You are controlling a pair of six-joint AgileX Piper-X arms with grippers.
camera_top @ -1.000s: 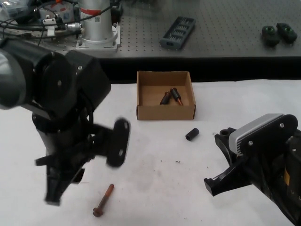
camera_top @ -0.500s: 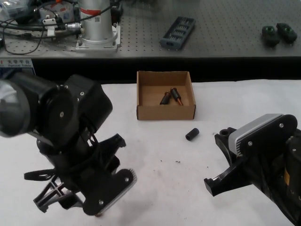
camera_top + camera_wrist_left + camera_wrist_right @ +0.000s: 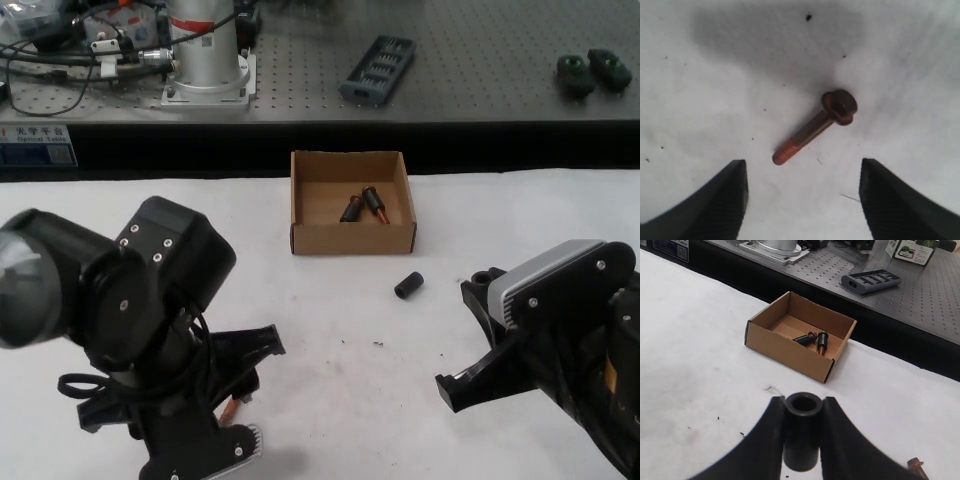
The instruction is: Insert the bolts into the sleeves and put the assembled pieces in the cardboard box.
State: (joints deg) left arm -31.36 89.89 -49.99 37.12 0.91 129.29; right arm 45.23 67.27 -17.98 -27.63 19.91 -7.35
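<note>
Left gripper [image 3: 801,167] hung low over the white sheet [image 3: 330,390] with its jaws set wide apart and nothing between them; both dark fingers [image 3: 722,200] were clear of the sheet's only nearby item, a copper-coloured bolt [image 3: 812,129]. The bolt lay flat, just beyond the fingertips and roughly centred in the gap, its head pointing away from the gripper and its shank angled across. In the high view a short length of the bolt showed beneath the left arm, at the near left of the sheet. Right gripper [image 3: 802,405] was at the near right of the sheet, closed on a black sleeve [image 3: 801,440]; the sleeve was clamped between the two fingers with its bore facing out from the gripper. A loose sleeve [image 3: 407,285] lay on the sheet between the right gripper and the box [image 3: 352,240], well apart from the bolt. The box sat at the far middle of the sheet, open-topped, with two assembled pieces [image 3: 363,207] lying side by side inside. Behind the sheet, a perforated bench [image 3: 480,60] carried a dark tray [image 3: 378,67] and a metal post [image 3: 205,50].
</note>
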